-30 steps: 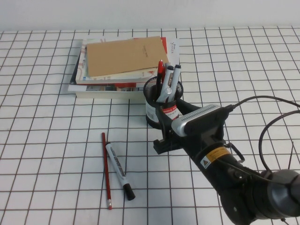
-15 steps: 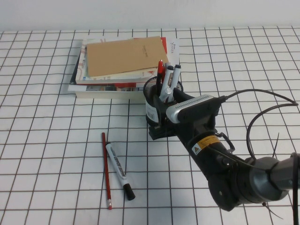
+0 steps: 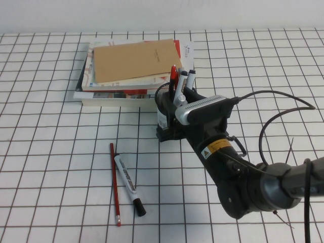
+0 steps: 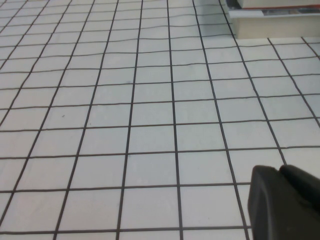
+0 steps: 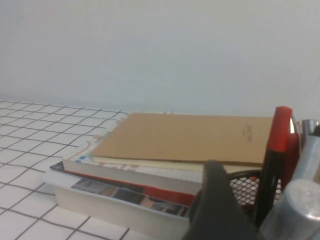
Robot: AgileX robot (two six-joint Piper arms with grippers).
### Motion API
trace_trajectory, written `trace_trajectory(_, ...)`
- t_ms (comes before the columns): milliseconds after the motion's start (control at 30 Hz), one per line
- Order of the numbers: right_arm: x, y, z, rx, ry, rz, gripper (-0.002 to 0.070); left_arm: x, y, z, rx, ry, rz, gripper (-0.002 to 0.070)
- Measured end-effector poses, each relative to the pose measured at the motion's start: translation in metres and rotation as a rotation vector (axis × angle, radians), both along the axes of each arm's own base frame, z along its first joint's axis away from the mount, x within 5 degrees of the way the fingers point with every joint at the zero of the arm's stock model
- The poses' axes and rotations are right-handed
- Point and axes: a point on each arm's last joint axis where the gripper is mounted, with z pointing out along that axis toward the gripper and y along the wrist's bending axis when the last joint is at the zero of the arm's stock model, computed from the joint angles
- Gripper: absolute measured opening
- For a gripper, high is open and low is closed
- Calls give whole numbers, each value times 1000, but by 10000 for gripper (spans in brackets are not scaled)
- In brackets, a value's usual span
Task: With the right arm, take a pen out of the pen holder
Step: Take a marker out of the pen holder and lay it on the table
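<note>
Jaws wide, the right gripper [image 3: 174, 115] is at the black mesh pen holder [image 3: 162, 102]; next it must pinch the red pen [image 3: 173, 76]. The left gripper [image 4: 284, 201] hangs above the white squared table [image 4: 150, 125].

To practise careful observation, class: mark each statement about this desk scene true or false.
1. A marker and a red pencil lie on the table outside the pen holder. True.
2. The pen holder is empty. False: it holds a red pen and grey markers.
3. The right gripper is open at the pen holder. True.
4. The left gripper is at the pen holder too. False: it hangs over the gridded table, out of the high view.
</note>
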Motion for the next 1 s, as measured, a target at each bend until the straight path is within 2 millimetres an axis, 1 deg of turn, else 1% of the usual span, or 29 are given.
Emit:
trace_trajectory(167, 0, 0, -5, -8, 8, 0, 368, 0, 0, 0, 0, 0, 0, -5)
trace_trajectory(267, 0, 0, -5, -8, 8, 0, 340, 0, 0, 0, 0, 0, 0, -5)
trace_trajectory(467, 0, 0, -5, -8, 8, 0, 244, 0, 0, 0, 0, 0, 0, -5)
trace_trajectory(700, 0, 0, -5, -8, 9, -2, 111, 0, 0, 0, 0, 0, 0, -5)
trace_trajectory(867, 0, 0, -3, -10, 17, 1, 111, 0, 0, 0, 0, 0, 0, -5)
trace_trajectory(1000, -1, 0, 11, 0, 21, 8, 111, 0, 0, 0, 0, 0, 0, -5)
